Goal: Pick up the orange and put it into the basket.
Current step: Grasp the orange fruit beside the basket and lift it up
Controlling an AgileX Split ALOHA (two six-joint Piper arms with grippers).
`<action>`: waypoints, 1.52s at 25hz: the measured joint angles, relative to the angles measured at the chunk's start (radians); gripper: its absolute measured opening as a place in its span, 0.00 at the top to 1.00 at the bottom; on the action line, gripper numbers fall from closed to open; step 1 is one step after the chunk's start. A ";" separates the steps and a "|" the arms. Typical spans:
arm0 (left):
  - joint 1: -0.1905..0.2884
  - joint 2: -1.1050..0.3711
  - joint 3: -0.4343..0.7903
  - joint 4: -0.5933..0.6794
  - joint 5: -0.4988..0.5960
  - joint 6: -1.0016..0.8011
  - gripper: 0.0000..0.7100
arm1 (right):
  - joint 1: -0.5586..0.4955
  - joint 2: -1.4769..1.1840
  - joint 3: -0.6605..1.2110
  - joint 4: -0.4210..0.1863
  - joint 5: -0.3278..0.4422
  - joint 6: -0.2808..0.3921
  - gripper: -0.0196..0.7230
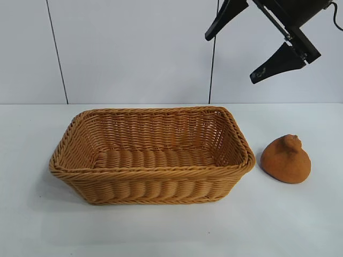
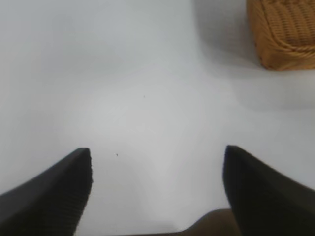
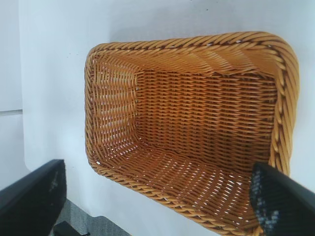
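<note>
On the table (image 1: 300, 225), orange (image 1: 286, 159) sat just right of basket (image 1: 153, 172); right gripper (image 1: 236, 51) hung above, fingers apart; left gripper (image 2: 157, 152) likewise spread.

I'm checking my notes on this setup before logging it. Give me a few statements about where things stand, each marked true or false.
1. The orange lies inside the basket. False: it sits on the table, beside the basket.
2. The basket holds nothing. True.
3. The right tool is shut on the orange. False: it hangs open, high above the table.
4. The orange is apart from the basket's rim. True.
5. The left tool is open over bare table. True.
</note>
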 joint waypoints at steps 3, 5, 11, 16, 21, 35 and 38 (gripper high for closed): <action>0.000 -0.085 0.000 0.000 -0.001 0.000 0.26 | 0.000 -0.024 0.000 -0.109 0.001 0.034 0.04; 0.000 -0.143 0.000 0.000 -0.001 0.000 0.26 | 0.000 -0.036 0.000 -0.187 0.004 0.062 0.04; 0.000 -0.196 0.000 0.000 0.000 -0.005 0.26 | -0.006 -0.040 0.000 -0.471 0.019 0.171 0.04; 0.000 -0.196 0.000 0.000 0.000 -0.005 0.26 | -0.069 -0.004 -0.001 -0.566 0.015 0.223 0.04; 0.000 -0.196 0.000 0.000 0.000 -0.005 0.26 | -0.088 0.082 -0.001 -0.538 -0.028 0.218 0.04; 0.000 -0.196 0.000 0.000 0.000 -0.005 0.26 | -0.088 0.385 -0.001 -0.472 -0.137 0.229 0.59; 0.000 -0.196 0.000 0.000 0.000 -0.005 0.26 | -0.088 0.373 -0.007 -0.469 -0.118 0.225 0.90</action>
